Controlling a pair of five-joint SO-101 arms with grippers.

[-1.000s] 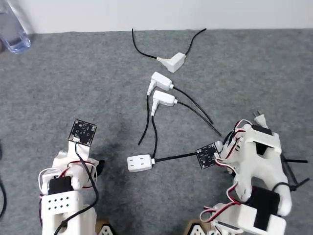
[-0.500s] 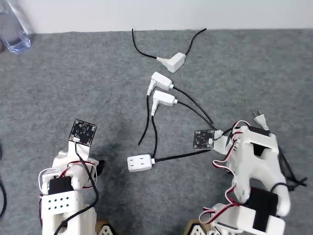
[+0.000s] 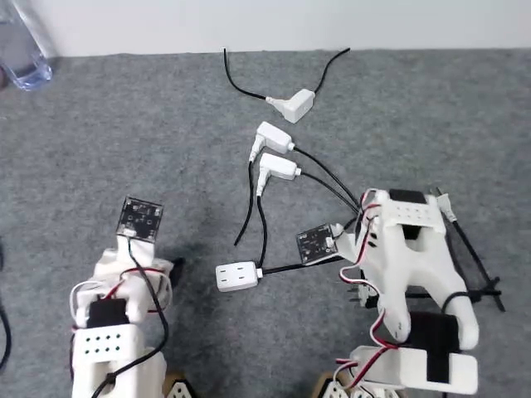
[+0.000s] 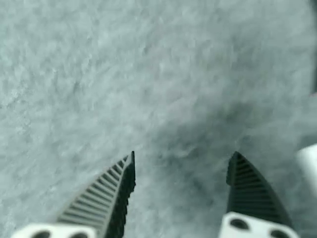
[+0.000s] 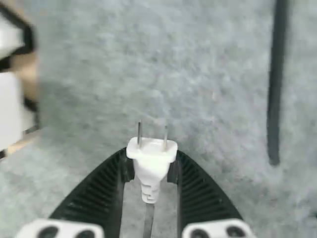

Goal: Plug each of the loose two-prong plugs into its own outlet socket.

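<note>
Within right tool (image 5: 151,161), two-prong plug (image 5: 151,150)

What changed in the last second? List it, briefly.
The right arm swung left toward the table's middle, its right gripper shut on a white two-prong plug. The left arm shifted only slightly, left gripper open over the mat. The white outlet block kept its place.

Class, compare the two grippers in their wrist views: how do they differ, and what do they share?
The left gripper is open and holds nothing; the right gripper is shut on a white two-prong plug, prongs pointing away from it. Both have black ribbed fingers and hang over the grey carpet.
</note>
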